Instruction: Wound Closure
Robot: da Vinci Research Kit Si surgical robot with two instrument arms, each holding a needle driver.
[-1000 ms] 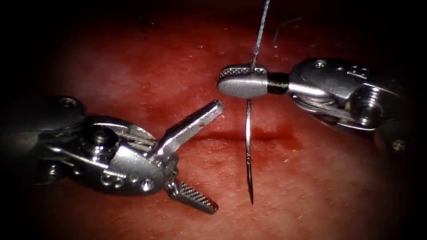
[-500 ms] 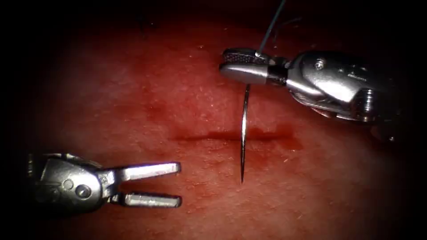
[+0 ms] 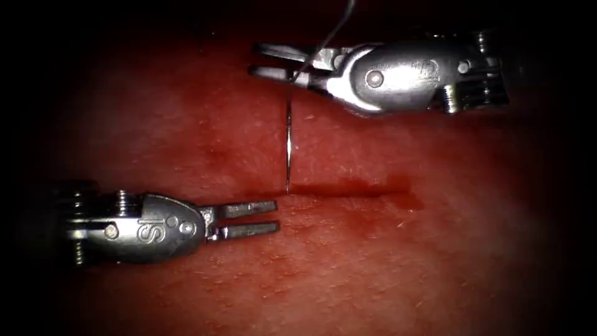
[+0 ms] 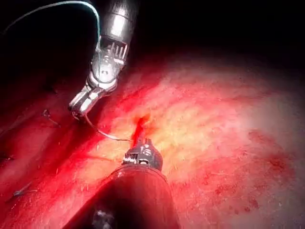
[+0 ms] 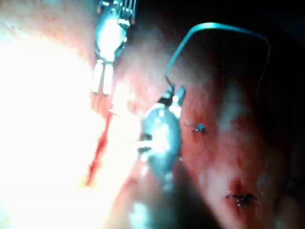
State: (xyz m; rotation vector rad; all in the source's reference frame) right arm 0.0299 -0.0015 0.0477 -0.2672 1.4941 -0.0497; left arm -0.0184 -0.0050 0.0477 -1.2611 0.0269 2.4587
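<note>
My left gripper [image 3: 277, 218] sits at about 8 o'clock in the endoscope view, just below the left end of the cut [image 3: 348, 190], jaws slightly spread with a gap between them, holding nothing. The tissue [image 3: 435, 267] is red and wet, with red fluid [image 3: 398, 196] pooled along the cut, which runs sideways through the middle and looks unclosed, no stitch across it that I can see here. The needle [image 3: 288, 143] hangs point-down just above the cut's left end, tip at or just touching the tissue surface; I can't tell if it has entered. My right gripper [image 3: 273, 62] at about 12 o'clock is pinching the needle near its thread end, and the thread [image 3: 333, 31] runs up out of view. In the right wrist view, cut ends of thread [image 5: 240, 198] lie on the tissue away from this cut. My read: this cut is at the very start, every bite left.
</note>
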